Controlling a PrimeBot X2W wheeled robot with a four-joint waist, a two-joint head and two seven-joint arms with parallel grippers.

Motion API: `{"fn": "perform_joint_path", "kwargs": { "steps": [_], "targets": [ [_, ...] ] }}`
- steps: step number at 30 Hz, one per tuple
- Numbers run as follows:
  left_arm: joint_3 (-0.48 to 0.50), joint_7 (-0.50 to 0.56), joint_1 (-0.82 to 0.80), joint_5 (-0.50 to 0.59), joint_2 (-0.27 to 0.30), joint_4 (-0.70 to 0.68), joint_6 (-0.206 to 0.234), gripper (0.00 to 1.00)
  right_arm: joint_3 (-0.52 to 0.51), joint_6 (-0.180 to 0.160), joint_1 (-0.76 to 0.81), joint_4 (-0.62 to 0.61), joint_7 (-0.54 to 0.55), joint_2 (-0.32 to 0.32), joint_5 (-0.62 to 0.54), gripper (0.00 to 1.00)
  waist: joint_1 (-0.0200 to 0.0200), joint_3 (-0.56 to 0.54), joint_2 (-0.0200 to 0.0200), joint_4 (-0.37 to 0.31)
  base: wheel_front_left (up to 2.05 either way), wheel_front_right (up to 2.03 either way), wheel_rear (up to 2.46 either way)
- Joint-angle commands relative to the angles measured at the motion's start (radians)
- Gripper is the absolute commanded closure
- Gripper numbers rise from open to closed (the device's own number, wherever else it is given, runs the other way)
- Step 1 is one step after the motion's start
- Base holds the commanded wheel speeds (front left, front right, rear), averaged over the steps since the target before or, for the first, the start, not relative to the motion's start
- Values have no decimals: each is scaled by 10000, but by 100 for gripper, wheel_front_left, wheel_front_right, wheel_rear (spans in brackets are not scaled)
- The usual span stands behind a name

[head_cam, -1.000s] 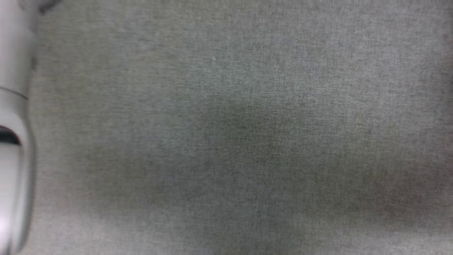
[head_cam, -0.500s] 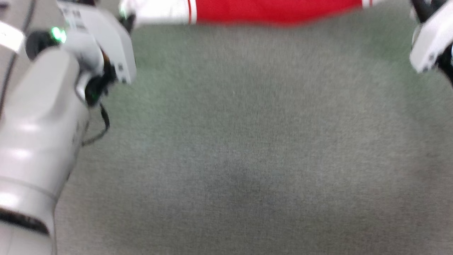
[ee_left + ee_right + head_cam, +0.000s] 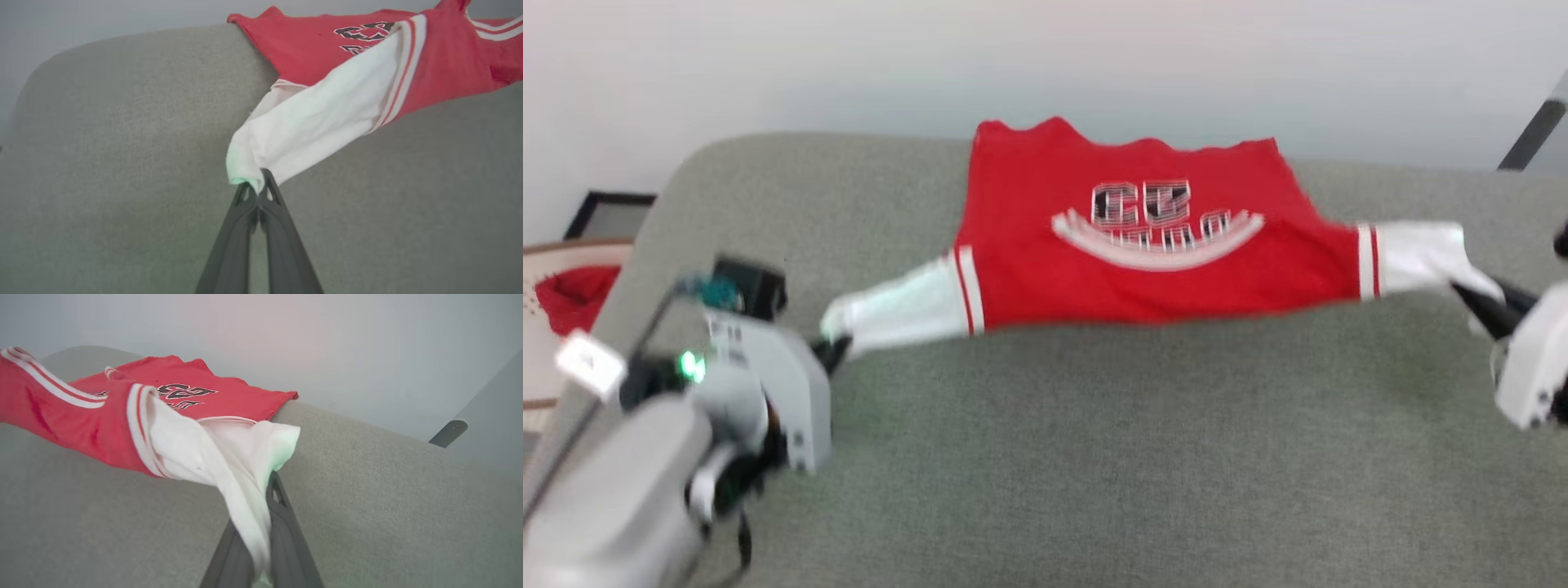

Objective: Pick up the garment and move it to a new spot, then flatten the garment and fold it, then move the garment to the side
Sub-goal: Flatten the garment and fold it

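Left gripper (image 3: pixel 258 185): jaws pinched together on the cuff end of the white left sleeve (image 3: pixel 314 126), cloth bunched at the tips. Right gripper (image 3: pixel 270 486): same story, clamped on the white right sleeve (image 3: pixel 204 453), with fabric draped over one finger.

The two grippers sit well apart, one at each side of the grey fabric tabletop (image 3: pixel 1094 474). The garment (image 3: pixel 1127 245) is strung between them, sleeves pulled outward into points. The near shoulder edge looks lifted off the tabletop. The red body trails away, with the hem at the far edge near the wall (image 3: pixel 1045 57), print facing up.

My read is that the sleeve-tip grip is deliberate. Tension across the width takes out the wrinkles, so the garment can be laid down flat in one pass. That puts this at the move/flatten stage, with folding not started.

Risk: the hem sits at the far edge and could slide off without a pull toward the robot.

The small red cloth (image 3: pixel 572 296) at far left isn't the target.
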Motion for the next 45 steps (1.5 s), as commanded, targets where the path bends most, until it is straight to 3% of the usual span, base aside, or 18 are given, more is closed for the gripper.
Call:
{"fn": "perform_joint_path", "kwargs": {
  "steps": [1,5,13,17,22,28,29,30,31,39,45],
  "targets": [
    [31,53,724,-173,299,-693,400,100,-233,-10,644,-279,-77,-135,11,100,0,-490,0,1,0,0,0],
    [160,-45,2471,-384,1078,-2515,1625,100,-805,-10,2177,-1004,-119,-518,-325,100,0,-501,0,-28,0,0,0],
    [665,-624,5546,-1231,2034,-5028,3809,100,-2556,-10,5336,-2407,527,-285,-614,100,0,-319,0,-110,0,0,0],
    [1054,-1175,6452,-1478,2273,-5727,4413,100,-3636,-10,6705,-3337,1283,171,-916,100,0,-118,0,-112,0,0,0],
    [1219,-1568,6766,-1521,2267,-5889,4483,100,-4506,-10,7660,-4320,2234,854,-1374,100,0,35,0,-95,0,0,0],
    [1063,-1657,6489,-1392,1959,-5641,4244,100,-5383,-10,8283,-5342,3610,1809,-2149,100,0,219,0,-100,0,0,0],
    [1057,-1690,6436,-1352,1914,-5585,4226,100,-5535,-10,8312,-5443,3841,1982,-2208,90,0,248,0,-113,0,0,0],
    [1048,-1698,6384,-1333,1873,-5543,4210,100,-5659,-10,8308,-5591,4027,2070,-2313,9,0,276,0,-113,0,0,0],
    [1047,-1721,6357,-1329,1836,-5507,4196,100,-5798,-10,8287,-5746,4251,2143,-2391,0,0,302,0,-118,0,0,0],
    [1005,-2016,6090,-1139,1499,-5429,4107,100,-7114,-7,7963,-7412,6332,2811,-2286,0,0,655,0,-13,0,0,0],
    [906,-2236,5522,-802,1154,-5440,3924,100,-7451,-7,5947,-8247,6814,2912,-3123,0,0,1214,0,243,0,0,0]
  ]
}}
